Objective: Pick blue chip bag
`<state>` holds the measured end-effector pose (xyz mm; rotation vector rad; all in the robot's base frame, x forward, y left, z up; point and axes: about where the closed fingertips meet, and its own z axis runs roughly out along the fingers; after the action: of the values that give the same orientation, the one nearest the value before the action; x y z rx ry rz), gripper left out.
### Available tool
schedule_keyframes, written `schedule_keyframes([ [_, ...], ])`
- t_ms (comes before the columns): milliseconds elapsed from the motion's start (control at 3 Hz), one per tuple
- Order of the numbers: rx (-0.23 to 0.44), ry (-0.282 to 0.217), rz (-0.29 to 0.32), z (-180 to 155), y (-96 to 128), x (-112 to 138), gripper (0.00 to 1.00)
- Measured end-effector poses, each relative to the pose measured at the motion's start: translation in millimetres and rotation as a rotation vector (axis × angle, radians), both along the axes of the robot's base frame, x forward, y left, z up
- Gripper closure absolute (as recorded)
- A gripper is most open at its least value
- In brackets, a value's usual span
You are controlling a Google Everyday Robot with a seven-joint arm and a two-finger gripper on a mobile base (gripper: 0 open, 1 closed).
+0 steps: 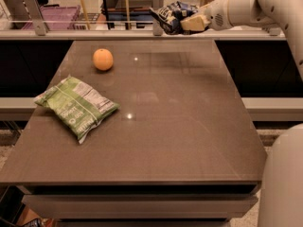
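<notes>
Above the far edge of the table (165,126), the gripper (183,21) holds the blue bag (166,15) tight.
To do this well, the grip should be firm and the lift slow, so the bag cannot slip. The bag is small, dark blue and crinkly, with white and black marks.

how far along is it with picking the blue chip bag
Done: the small crinkled dark-blue foil chip bag is off the brown table, held in the air above its far edge.
In hand: the gripper is shut on it.
Left: little, by the look of it, perhaps only carrying it away. The light-green bag and the round orange lie on the table, untouched.
</notes>
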<state>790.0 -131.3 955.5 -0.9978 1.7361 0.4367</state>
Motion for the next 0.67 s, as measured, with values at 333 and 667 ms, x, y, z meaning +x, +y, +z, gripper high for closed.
schedule_keyframes([
  [333,-0.019,-0.022,-0.007,12,3,-10,1.0],
  [667,-0.035,-0.054,-0.008,27,8,-17,1.0],
])
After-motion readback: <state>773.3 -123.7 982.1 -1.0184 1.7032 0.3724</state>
